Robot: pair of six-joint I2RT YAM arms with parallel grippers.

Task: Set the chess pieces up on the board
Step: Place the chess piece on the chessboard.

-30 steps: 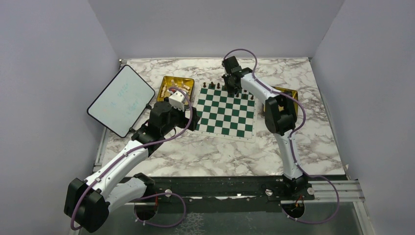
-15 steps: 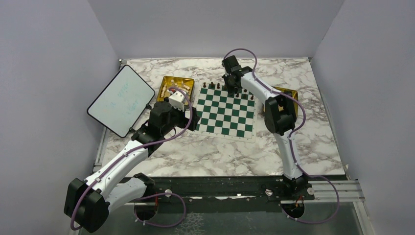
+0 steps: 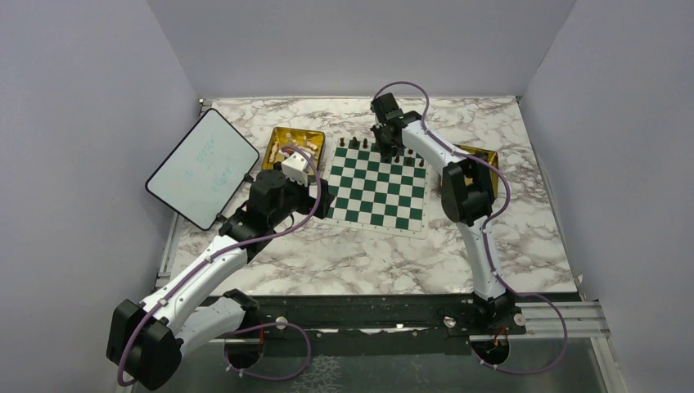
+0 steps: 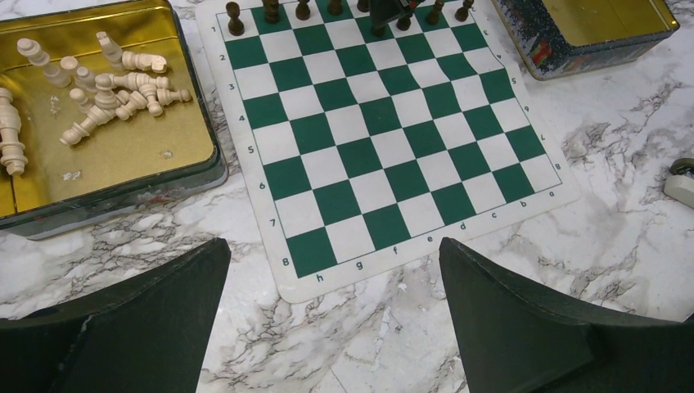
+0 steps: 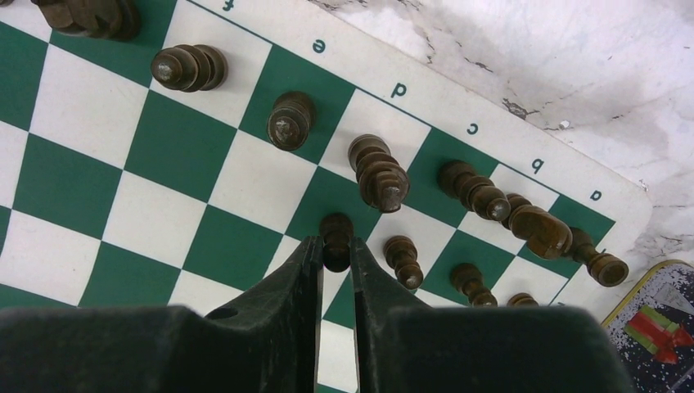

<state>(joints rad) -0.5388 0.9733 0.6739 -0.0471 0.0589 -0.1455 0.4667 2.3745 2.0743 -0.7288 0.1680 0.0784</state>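
Observation:
The green-and-white board [image 3: 378, 185] lies mid-table; it also shows in the left wrist view [image 4: 385, 139] and the right wrist view [image 5: 164, 164]. Several dark chess pieces [image 5: 380, 176] stand along its far edge. My right gripper [image 5: 335, 250] is slightly open around a dark pawn [image 5: 336, 236] over a second-row square; in the top view it hovers at the board's far edge [image 3: 389, 150]. Cream pieces [image 4: 106, 86] lie in the gold tray [image 4: 123, 155]. My left gripper [image 4: 331, 270] is open and empty above the marble at the board's near-left corner.
A white tablet [image 3: 202, 167] leans at the left. A second gold tray [image 3: 483, 155] sits right of the board, partly behind the right arm. A small white object [image 4: 679, 180] lies on the marble at the right in the left wrist view.

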